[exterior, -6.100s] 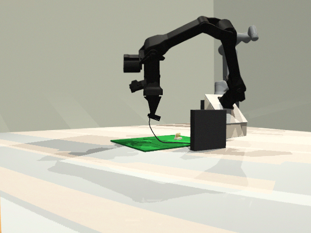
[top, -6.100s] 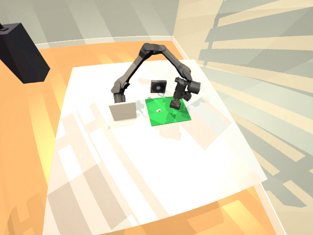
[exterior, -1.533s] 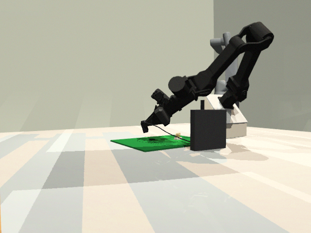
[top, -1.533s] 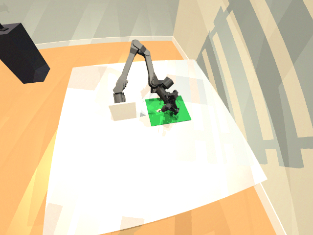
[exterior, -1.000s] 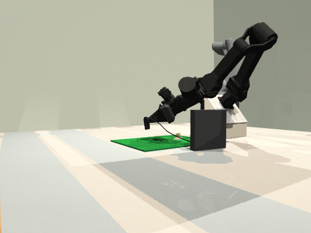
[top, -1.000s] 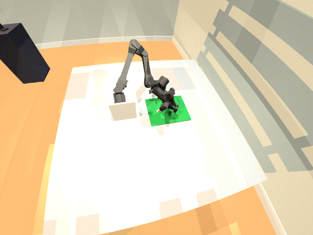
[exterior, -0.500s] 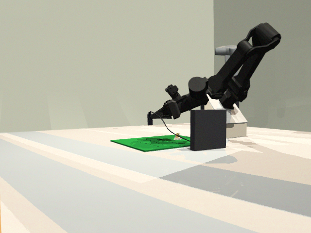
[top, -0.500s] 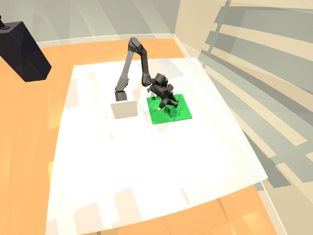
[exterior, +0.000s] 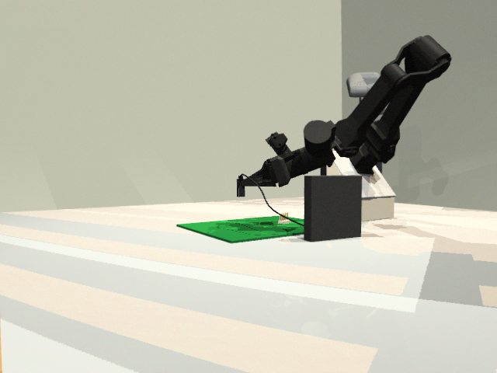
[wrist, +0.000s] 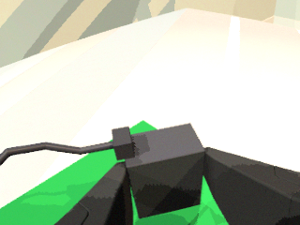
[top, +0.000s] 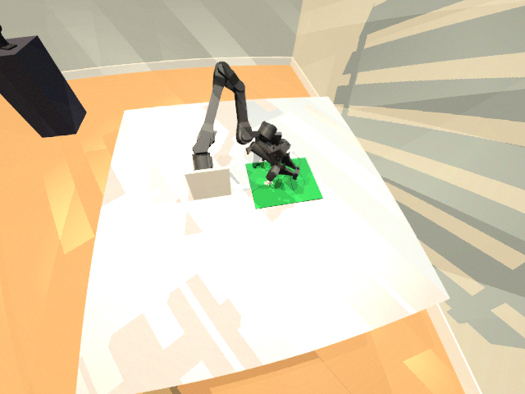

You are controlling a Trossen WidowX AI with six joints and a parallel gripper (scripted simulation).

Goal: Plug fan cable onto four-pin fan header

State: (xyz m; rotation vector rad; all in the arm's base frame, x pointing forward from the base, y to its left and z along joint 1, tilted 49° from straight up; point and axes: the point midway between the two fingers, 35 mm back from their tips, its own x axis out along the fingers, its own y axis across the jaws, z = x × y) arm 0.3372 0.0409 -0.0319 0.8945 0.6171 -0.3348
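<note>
And here's the plug (exterior: 240, 187) (wrist: 164, 145), grasped between the fingertips of my pincer (top: 295, 171) (exterior: 241, 183) (wrist: 164, 164), a dark block with a finger against either side! It's up in the air, above the green board (top: 288, 195) (exterior: 232, 235) (wrist: 47, 199) and touching neither it nor the header. From overhead I can't make out the plug's own shape among my dark fingers.

Out of a small collar on the plug comes the black cable (exterior: 265, 198) (wrist: 46, 146), arching over and sloping down towards the upright square block (top: 208, 183) (exterior: 333, 208), which stands just beside the board. Whether the two join there, I can't tell.

Now to the target: the four-pin fan header (top: 268, 183) (exterior: 284, 217), pins pointing up from a pale base on the board, uncovered, with my plug off to one side of it and higher. Not plugged in, then!

Wider still, my black arm (top: 241, 106) (exterior: 373, 100) bends high at the elbow and slopes down to the pincer, and the board lies flat on the pale table (top: 254, 275) (exterior: 160, 280) (wrist: 187, 80), splashed with patches of light and shadow.
</note>
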